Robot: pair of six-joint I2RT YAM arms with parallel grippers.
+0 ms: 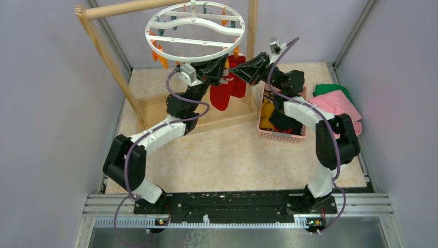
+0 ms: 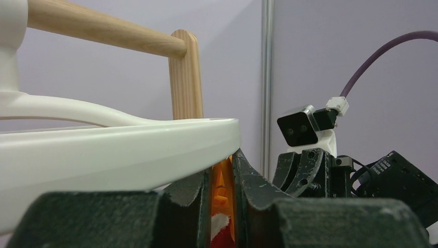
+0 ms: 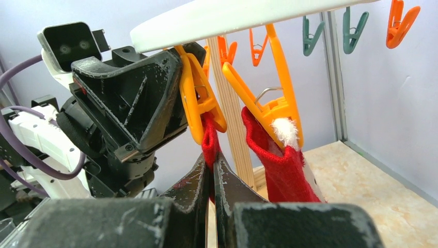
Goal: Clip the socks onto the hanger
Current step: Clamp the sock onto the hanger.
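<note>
Two arms: we see both raised under the hanger (image 1: 195, 31), upper centre of the top view.
Left gripper (image 2: 222, 173): clenched on an orange clip (image 3: 199, 103), pinching it.
Right gripper (image 3: 213, 170): clamped on a red sock (image 3: 209, 139), whose cuff sits at, perhaps inside, that clip's mouth.
Second sock (image 3: 281, 165): hangs clipped just beside.
Surface: beige marbled tabletop (image 1: 232, 155); pink basket (image 1: 281, 137) right of centre.
Room: pale lilac walls (image 1: 46, 103); wooden rack (image 1: 103, 51) upper left.

My left fingers (image 2: 188, 206) hide most of the orange clip (image 2: 223, 183). My right fingers (image 3: 232, 188) cover part of the red sock (image 3: 209, 142).
</note>
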